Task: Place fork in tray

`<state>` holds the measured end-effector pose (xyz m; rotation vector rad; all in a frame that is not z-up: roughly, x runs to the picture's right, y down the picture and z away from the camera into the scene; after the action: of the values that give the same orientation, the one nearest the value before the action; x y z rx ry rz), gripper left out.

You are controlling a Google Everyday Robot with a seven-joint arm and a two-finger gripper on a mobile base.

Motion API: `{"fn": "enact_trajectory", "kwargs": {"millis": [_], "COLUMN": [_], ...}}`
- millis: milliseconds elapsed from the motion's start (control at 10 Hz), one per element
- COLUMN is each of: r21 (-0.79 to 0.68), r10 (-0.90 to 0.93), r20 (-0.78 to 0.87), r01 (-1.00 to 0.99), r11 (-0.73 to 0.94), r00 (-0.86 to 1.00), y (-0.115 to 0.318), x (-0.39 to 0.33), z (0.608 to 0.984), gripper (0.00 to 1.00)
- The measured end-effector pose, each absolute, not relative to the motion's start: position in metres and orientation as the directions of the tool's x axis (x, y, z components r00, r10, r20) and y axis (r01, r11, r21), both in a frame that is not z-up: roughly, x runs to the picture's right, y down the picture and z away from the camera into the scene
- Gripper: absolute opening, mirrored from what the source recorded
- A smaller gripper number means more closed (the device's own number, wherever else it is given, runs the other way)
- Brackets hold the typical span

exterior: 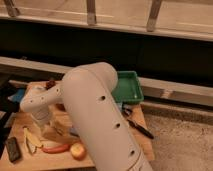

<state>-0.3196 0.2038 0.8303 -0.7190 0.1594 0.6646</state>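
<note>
The green tray point(128, 86) sits at the back right of the wooden table point(142, 140), partly behind my white arm point(95, 115). My gripper point(49, 127) hangs low over the left part of the table, just right of the banana peel point(30, 140). I cannot make out the fork; it is either hidden by the arm and gripper or too small to tell. The black-handled knife point(140, 128) lies on the table in front of the tray.
A red chili point(55, 148) and a round orange fruit point(77, 150) lie near the front edge. A black flat object point(13, 148) lies at the front left. A dark-red bowl point(50, 84) and a blue item point(18, 95) are at the back left.
</note>
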Motion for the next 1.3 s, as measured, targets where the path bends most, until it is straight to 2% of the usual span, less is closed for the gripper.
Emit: {"fn": "enact_trajectory", "kwargs": {"millis": [400,500,1300], "r21": [-0.546,-0.547,-0.611], "r10": [0.508,0.506,0.592], "r20": [-0.364,-0.363,-0.264], "r01": [-0.621,-0.619,-0.607], "r11": [0.562,0.563,0.509], "r00": [0.780,0.782,0.762], "y": [0.201,0.201,0.162], "x": [-0.315,-0.315,-0.314], "z": [0.832,0.832,0.802], "gripper": [0.08,0.02,0.00]}}
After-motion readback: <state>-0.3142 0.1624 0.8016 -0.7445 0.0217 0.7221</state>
